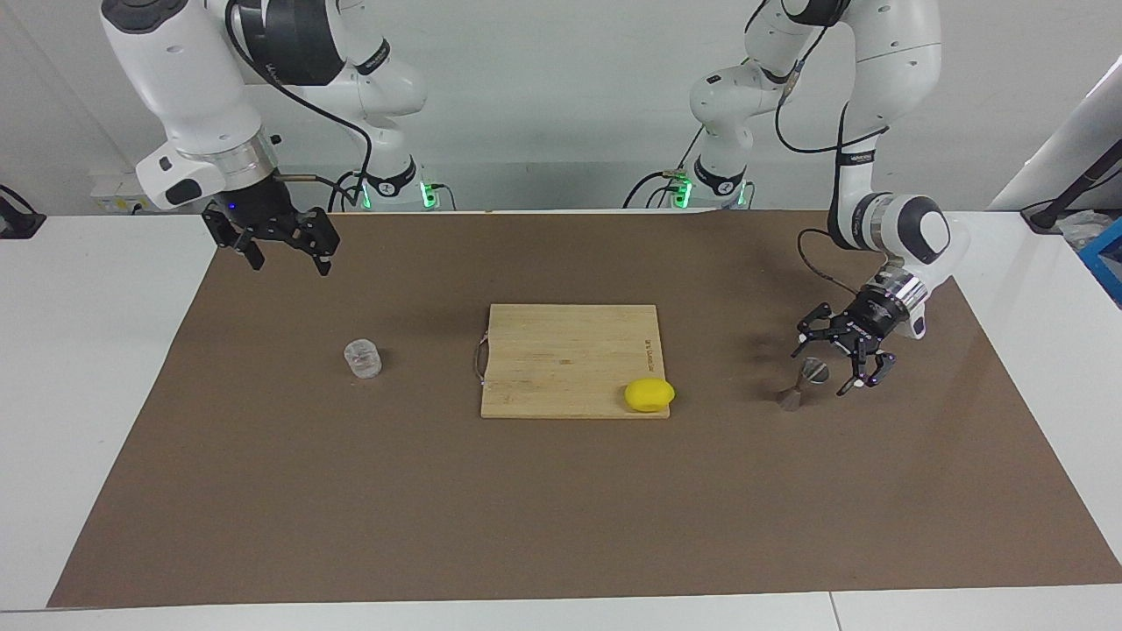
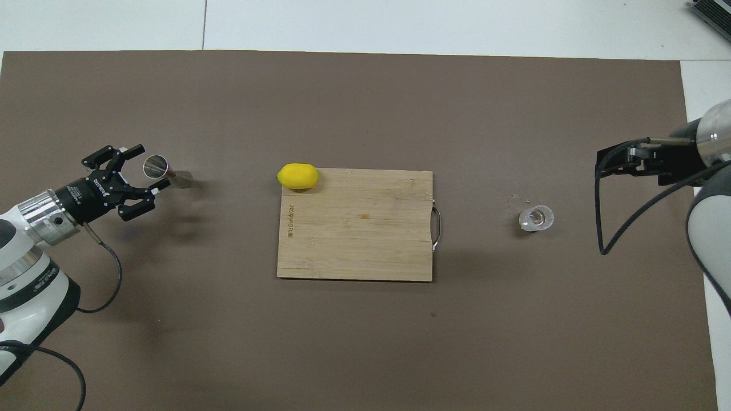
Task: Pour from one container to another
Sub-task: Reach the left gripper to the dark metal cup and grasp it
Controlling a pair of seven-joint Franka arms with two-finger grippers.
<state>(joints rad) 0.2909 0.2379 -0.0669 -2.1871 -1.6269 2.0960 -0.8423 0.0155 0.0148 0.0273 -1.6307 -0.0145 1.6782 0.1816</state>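
The clear glass tumbler (image 1: 362,358) stands upright on the brown mat toward the right arm's end; it also shows in the overhead view (image 2: 535,218). The metal hourglass jigger (image 1: 799,386) stands upright toward the left arm's end, seen too in the overhead view (image 2: 164,171). My left gripper (image 1: 831,368) is low and open, with one finger on each side of the jigger's upper cup (image 2: 149,166). My right gripper (image 1: 290,263) (image 2: 606,162) is open and empty, raised over the mat's side at the right arm's end, apart from the tumbler.
A wooden cutting board (image 1: 561,350) lies in the middle of the mat (image 2: 354,240). A yellow lemon (image 1: 649,394) sits at the board's corner that is farther from the robots and toward the left arm's end (image 2: 297,176).
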